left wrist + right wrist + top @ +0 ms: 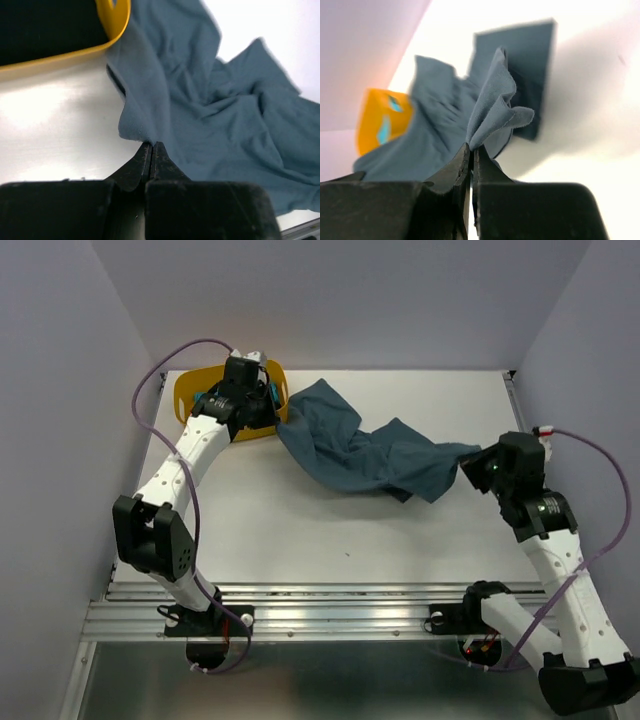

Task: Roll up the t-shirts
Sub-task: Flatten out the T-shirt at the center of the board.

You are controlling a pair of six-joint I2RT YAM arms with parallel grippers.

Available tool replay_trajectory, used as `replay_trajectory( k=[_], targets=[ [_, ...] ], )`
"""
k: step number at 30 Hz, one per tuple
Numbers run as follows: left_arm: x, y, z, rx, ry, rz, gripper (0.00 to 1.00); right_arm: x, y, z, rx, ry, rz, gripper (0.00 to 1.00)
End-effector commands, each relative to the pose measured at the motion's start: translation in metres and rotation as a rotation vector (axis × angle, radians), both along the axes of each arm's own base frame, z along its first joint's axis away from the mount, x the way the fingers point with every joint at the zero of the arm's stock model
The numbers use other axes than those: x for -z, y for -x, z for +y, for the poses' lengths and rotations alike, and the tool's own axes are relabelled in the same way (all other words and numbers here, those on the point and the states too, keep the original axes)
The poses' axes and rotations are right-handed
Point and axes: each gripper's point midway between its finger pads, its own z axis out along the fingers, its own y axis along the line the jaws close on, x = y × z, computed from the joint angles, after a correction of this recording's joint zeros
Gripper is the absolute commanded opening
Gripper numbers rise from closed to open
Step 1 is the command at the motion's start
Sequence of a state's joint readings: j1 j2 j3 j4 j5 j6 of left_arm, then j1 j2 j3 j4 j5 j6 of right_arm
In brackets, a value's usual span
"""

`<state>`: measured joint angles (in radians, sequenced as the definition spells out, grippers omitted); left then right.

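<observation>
A crumpled slate-blue t-shirt [370, 455] is strung across the back of the white table [300, 530] between my two grippers. My left gripper [272, 412] is by the yellow tub [190, 390] and is shut on the shirt's left edge; in the left wrist view the fingertips [151, 145] pinch a fold of the cloth [225, 115]. My right gripper [468, 462] is shut on the shirt's right end; in the right wrist view its tips [471, 147] clamp a bunched hem of the cloth [440, 115], lifted off the table. Turquoise patches [385, 131] show at the tub [372, 120].
The yellow tub's rim [117, 20] lies just left of the shirt, with something dark inside [45, 25]. Grey walls stand close on the left, back and right. A metal rail [330, 615] runs along the near edge by the arm bases.
</observation>
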<state>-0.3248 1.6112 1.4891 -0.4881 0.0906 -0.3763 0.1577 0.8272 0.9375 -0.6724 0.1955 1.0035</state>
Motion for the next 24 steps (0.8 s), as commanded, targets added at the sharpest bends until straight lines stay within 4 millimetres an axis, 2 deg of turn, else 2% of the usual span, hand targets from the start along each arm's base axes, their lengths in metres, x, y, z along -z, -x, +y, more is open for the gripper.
replay_trajectory(
  k=[1,2,5,6,8,9,11,12,13,14,15,16,17,18,20,21,23,24],
  targets=[
    [-0.128,0.005,-0.002,0.023,0.111,-0.258,0.00,-0.089,-0.009,-0.020,0.021,0.152,-0.162,0.01],
    [-0.157,0.006,-0.003,0.026,0.135,-0.317,0.00,-0.133,-0.007,-0.022,0.026,0.154,-0.256,0.01],
    [-0.198,0.013,-0.003,0.032,0.172,-0.400,0.00,-0.190,-0.001,-0.028,0.032,0.206,-0.371,0.01],
    [-0.226,0.018,-0.001,0.030,0.194,-0.458,0.00,-0.231,0.011,-0.034,0.059,0.208,-0.464,0.01],
    [-0.252,0.024,0.001,0.028,0.217,-0.513,0.00,-0.266,0.023,-0.041,0.082,0.240,-0.532,0.01],
    [-0.277,0.032,0.004,0.026,0.240,-0.568,0.00,-0.302,0.039,-0.046,0.100,0.253,-0.613,0.01],
    [-0.302,0.041,0.007,0.022,0.266,-0.624,0.00,-0.330,0.057,-0.052,0.117,0.268,-0.673,0.01],
    [-0.326,0.051,0.010,0.020,0.289,-0.677,0.00,-0.344,0.066,-0.054,0.123,0.272,-0.705,0.01],
    [-0.339,0.057,0.012,0.021,0.303,-0.707,0.00,-0.357,0.074,-0.055,0.127,0.274,-0.738,0.01],
    [-0.351,0.064,0.012,0.022,0.327,-0.731,0.00,-0.380,0.093,-0.058,0.134,0.278,-0.803,0.01],
    [-0.374,0.078,0.016,0.027,0.353,-0.785,0.00,-0.390,0.103,-0.057,0.126,0.283,-0.837,0.01],
    [-0.385,0.085,0.017,0.031,0.377,-0.808,0.00,-0.398,0.110,-0.057,0.123,0.282,-0.863,0.01],
    [-0.395,0.094,0.019,0.034,0.393,-0.836,0.00,-0.413,0.128,-0.057,0.115,0.276,-0.917,0.01],
    [-0.412,0.109,0.024,0.032,0.419,-0.888,0.00,-0.418,0.135,-0.056,0.107,0.275,-0.941,0.01],
    [-0.427,0.126,0.028,0.035,0.456,-0.928,0.00,-0.429,0.151,-0.052,0.078,0.273,-0.991,0.01],
    [-0.440,0.144,0.033,0.039,0.479,-0.973,0.00,-0.431,0.157,-0.050,0.066,0.271,-1.008,0.01],
    [-0.452,0.162,0.038,0.049,0.501,-1.014,0.00,-0.432,0.164,-0.048,0.047,0.269,-1.023,0.01],
    [-0.465,0.182,0.044,0.050,0.524,-1.055,0.00,-0.433,0.172,-0.046,0.035,0.264,-1.038,0.01]
  ],
)
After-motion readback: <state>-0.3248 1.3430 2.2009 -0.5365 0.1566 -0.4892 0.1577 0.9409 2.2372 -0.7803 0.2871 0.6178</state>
